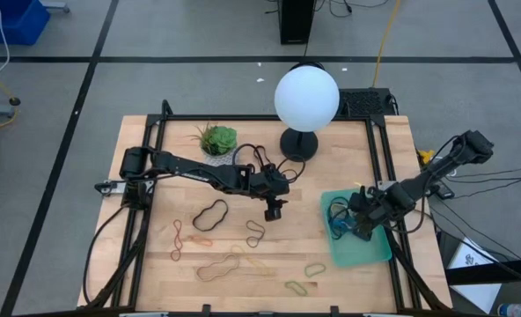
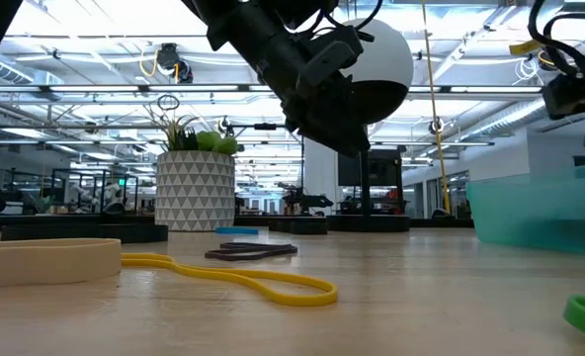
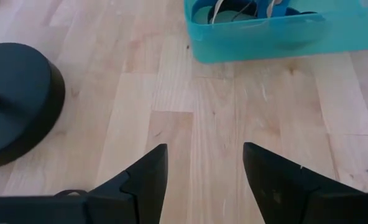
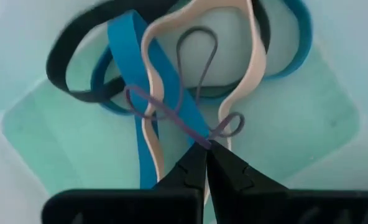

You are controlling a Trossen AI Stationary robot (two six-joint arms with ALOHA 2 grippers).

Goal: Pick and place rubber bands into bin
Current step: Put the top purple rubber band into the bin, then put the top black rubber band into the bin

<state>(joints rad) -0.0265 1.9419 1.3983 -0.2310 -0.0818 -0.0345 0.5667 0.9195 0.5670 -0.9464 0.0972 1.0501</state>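
Observation:
The teal bin point(image 1: 370, 251) stands at the table's right; it holds blue point(image 4: 131, 56), tan point(image 4: 249, 50) and black point(image 4: 66, 62) rubber bands. My right gripper point(image 4: 207, 148) reaches down into the bin point(image 4: 308, 124), shut on a thin grey band point(image 4: 196, 37). My left gripper point(image 1: 274, 211) hangs open and empty over bare wood near the table's middle, its fingertips point(image 3: 204, 149) apart and the bin point(image 3: 265, 31) ahead of it. Several bands lie flat on the table: black point(image 1: 211, 213), red point(image 1: 177, 239), tan point(image 1: 255, 231), brown point(image 1: 221, 267), yellow-green point(image 1: 315, 269). My right gripper pinches the grey band where its strands cross point(image 4: 202, 138), between the two fingertips, coming from above. The rest of the band lies slack over the blue and tan bands on the bin's floor.
A lamp with a white globe point(image 1: 306, 97) and a black base point(image 1: 298, 143) stands at the far middle; its base point(image 3: 16, 99) is close to my left gripper. A white patterned plant pot point(image 1: 218, 141) stands far left. A yellow band point(image 2: 233, 272) lies close in the low view.

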